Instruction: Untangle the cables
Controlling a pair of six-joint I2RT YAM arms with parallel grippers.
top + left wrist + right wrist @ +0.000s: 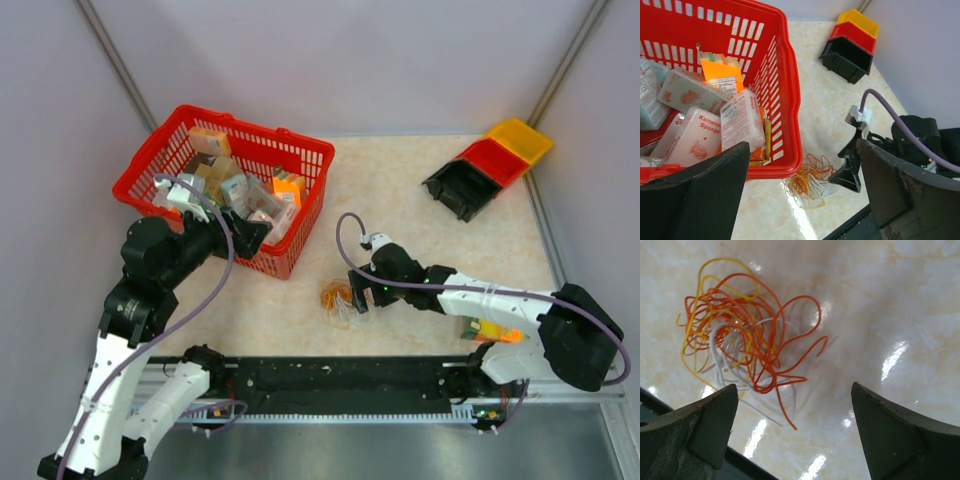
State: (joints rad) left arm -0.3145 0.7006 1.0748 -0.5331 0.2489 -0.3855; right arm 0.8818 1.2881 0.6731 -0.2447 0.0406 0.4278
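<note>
white packet in red basket, printed "Kameno Sponge", other labels unreadable

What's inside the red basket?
The basket holds wrapped sponge packs, an orange packet and a tan box, piled together. Whatever lies beneath the pile is covered.
</note>
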